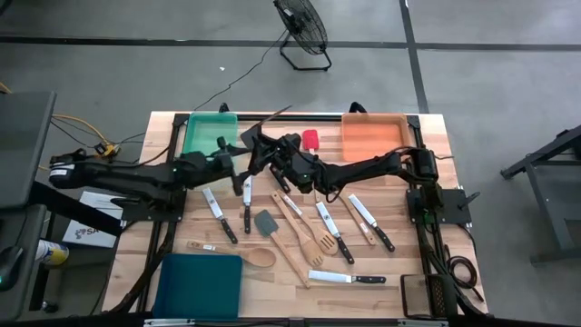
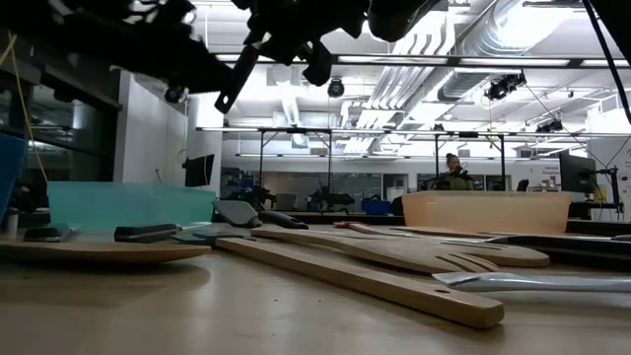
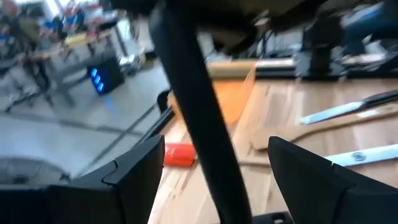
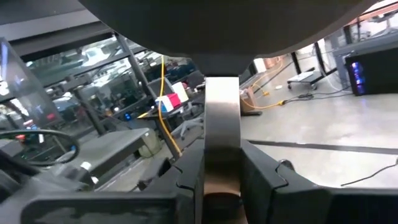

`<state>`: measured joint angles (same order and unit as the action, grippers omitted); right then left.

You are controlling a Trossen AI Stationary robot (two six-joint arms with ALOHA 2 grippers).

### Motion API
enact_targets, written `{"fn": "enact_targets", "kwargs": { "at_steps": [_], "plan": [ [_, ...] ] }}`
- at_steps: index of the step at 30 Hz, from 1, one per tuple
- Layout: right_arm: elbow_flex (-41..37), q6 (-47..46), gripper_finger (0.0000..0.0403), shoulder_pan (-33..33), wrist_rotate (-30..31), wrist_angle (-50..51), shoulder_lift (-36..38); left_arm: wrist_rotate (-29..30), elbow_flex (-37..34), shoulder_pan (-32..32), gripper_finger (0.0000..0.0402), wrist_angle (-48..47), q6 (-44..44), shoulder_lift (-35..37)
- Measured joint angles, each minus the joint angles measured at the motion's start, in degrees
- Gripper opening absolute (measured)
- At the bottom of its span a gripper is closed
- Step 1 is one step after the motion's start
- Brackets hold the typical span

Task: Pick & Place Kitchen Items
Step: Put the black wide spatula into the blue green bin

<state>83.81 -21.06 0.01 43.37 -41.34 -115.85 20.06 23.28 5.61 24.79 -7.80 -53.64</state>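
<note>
Both arms meet high over the far middle of the bench (image 1: 290, 304). The right pincer (image 4: 221, 168) is pinching a flat steel strip tight between its fingers. I think this strip is part of the black-handled tool (image 3: 199, 124). The left pincer (image 3: 216, 149) is spread wide, with one finger on each side of the black handle. It is not squeezing it. It looks like one arm is about to pass the tool to the other, but I cannot be sure.

So one tool is up in the air, and it has not been put down anywhere.

There are three trays: the green tray (image 1: 192, 136) at the far left, the orange tray (image 1: 372, 136) at the far right, and the teal tray (image 1: 200, 283) at the near left. I see no tool in any of them, though an arm hides a bit of the green one.

Most of the kitchen items lie on the bare wood. The red spatula (image 1: 310, 141) is between the two far trays. In the middle are the grey spatula (image 1: 265, 222), the wooden spoon (image 1: 238, 254), a wooden turner (image 1: 309, 238) and some knives, like the one at the near right (image 1: 349, 278).

I think the job has only just begun. Nearly every tool is yet to be picked up and put away.
</note>
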Motion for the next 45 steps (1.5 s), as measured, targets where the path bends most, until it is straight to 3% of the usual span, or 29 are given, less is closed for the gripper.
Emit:
{"fn": "enact_targets", "kwargs": {
  "at_steps": [7,18,25,34,38,45],
  "plan": [
    [-0.04,1.58,0.0063,0.31,3.22,1.09,0.01,1.57,3.72,0.00,0.0239,-7.02,7.56,-4.44],
    [-0.07,3.13,0.0063,0.76,6.39,1.27,0.02,1.77,4.09,0.04,0.0047,-9.31,9.97,-3.83],
    [-0.09,3.64,0.0070,1.14,6.26,1.46,0.02,1.10,4.09,0.02,0.0048,-10.03,10.00,-3.79],
    [-0.09,6.34,0.0165,2.62,6.59,2.23,0.15,0.40,4.05,-0.04,0.0048,-12.74,10.68,-3.43],
    [-0.09,6.32,0.0186,3.59,8.74,5.88,0.92,4.14,4.01,0.00,0.0048,-16.92,11.01,-0.54],
    [-0.09,5.84,0.0200,5.41,12.77,14.71,3.82,12.72,3.96,0.02,0.0048,-28.43,11.89,10.65]
  ]
}}
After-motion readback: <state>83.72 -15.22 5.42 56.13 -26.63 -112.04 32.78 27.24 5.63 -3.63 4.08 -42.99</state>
